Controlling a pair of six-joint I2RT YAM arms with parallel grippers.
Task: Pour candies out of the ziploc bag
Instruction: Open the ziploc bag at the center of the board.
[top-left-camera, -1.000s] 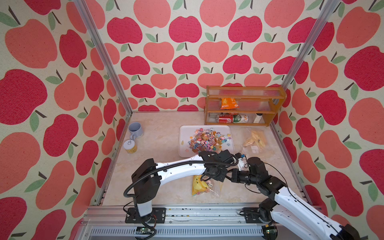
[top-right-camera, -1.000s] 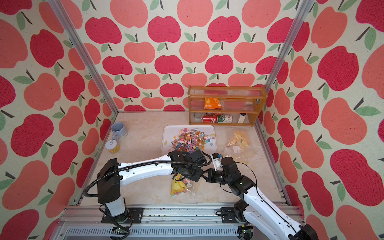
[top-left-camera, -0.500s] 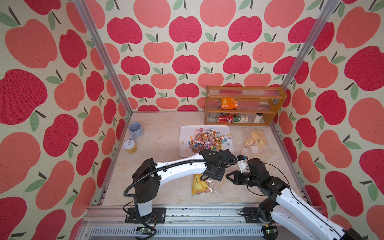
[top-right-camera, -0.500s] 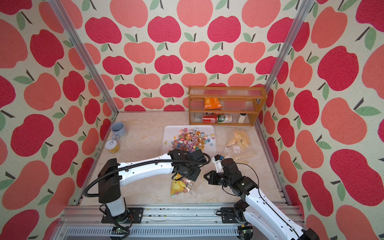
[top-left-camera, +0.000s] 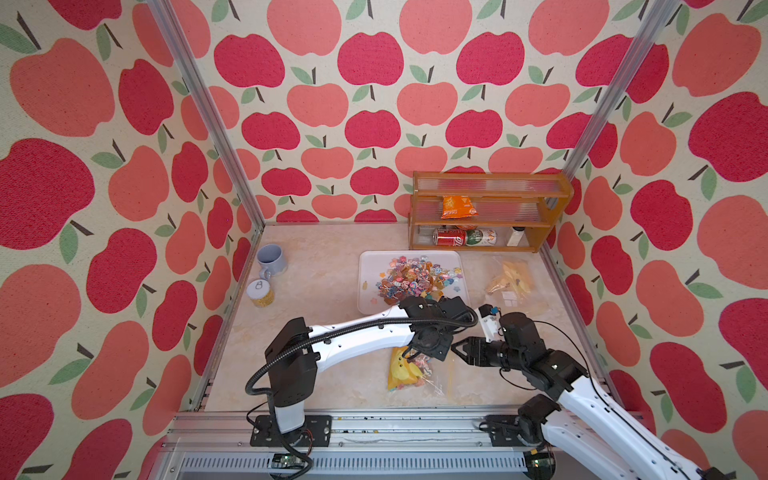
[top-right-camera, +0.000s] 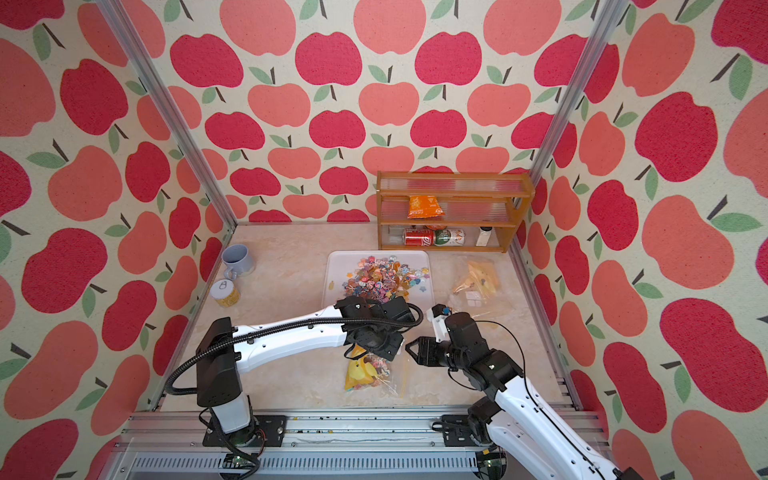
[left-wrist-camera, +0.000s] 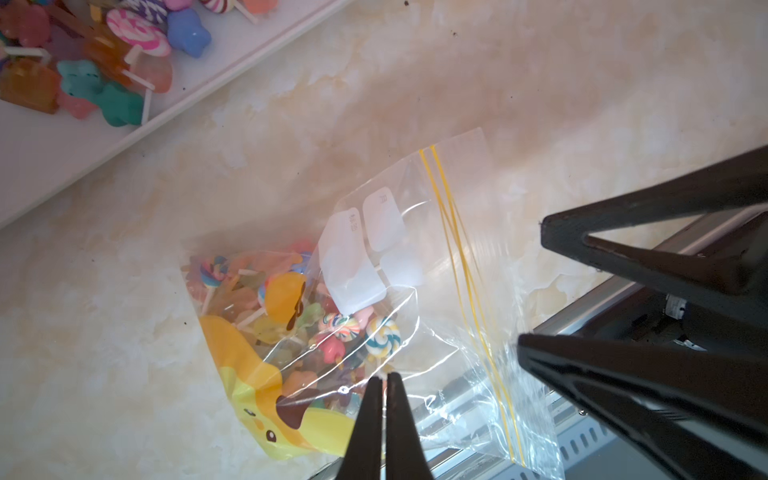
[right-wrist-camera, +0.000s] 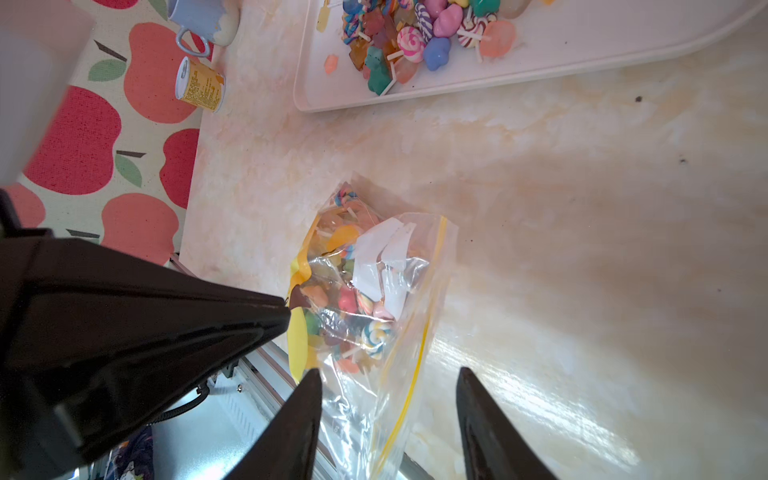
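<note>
The clear ziploc bag (left-wrist-camera: 415, 266) with a yellow zip line hangs just above the table near its front edge (top-left-camera: 411, 372) (top-right-camera: 370, 374). It holds candies (left-wrist-camera: 332, 328) and a yellow item with a face (left-wrist-camera: 257, 395). My left gripper (left-wrist-camera: 384, 376) is shut on the bag's film, and creases spread from the tips. My right gripper (right-wrist-camera: 388, 370) (top-left-camera: 459, 349) is open beside it. The bag's zip edge (right-wrist-camera: 409, 395) lies loose just beyond its fingers. Many more candies (top-left-camera: 411, 278) lie heaped on the white tray (top-left-camera: 370, 301).
A blue mug (top-left-camera: 272, 259) and a small yellow can (top-left-camera: 261, 293) stand at the left wall. A wooden shelf (top-left-camera: 486, 183) at the back right holds an orange packet and drink cans. Another clear bag (top-left-camera: 513, 278) lies right of the tray. The metal rail (top-left-camera: 374, 424) runs along the front.
My right gripper has opened, let go of the bag and drawn back to the right. The left gripper stays shut on the bag.
</note>
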